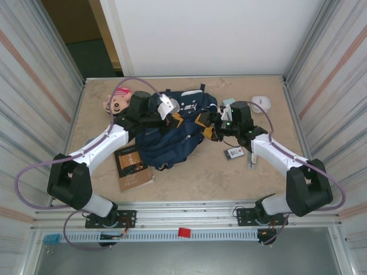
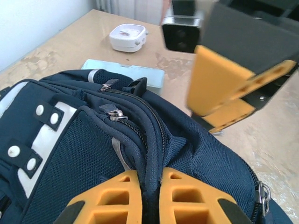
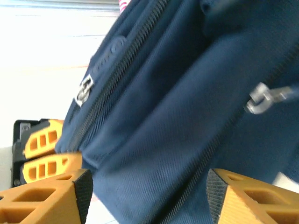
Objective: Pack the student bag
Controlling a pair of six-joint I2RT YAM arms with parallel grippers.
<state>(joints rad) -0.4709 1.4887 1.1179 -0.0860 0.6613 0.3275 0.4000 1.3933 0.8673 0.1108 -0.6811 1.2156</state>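
Student bag (image 1: 172,137): lies slumped at the middle of the worktop (image 1: 200,175), between your two arms. It is navy cloth, with white patches on its far side.

Your left fingers (image 2: 110,203): closed on the student bag. The left wrist view shows them pinching a raised ridge of cloth along a zip line, with the cloth filling the gap between them. A metal zip pull (image 2: 116,113) lies just past the pinch.

Your right fingers (image 3: 44,198): spread wide and gripping nothing, at the bag's right side. Navy cloth and a zip line cross the right wrist view beyond them. You cannot tell whether either pad touches the cloth.

Around the bag:
- A doll (image 1: 117,102) in a pink cap sits at the far-left corner.
- A brown book (image 1: 133,167) lies flat just beside the near-left edge.
- A pale flat box (image 2: 126,74) lies just off the bag's far-right corner.
- A small white case (image 1: 261,103) sits apart at the far right.
- A small card (image 1: 235,152) lies near the right arm.
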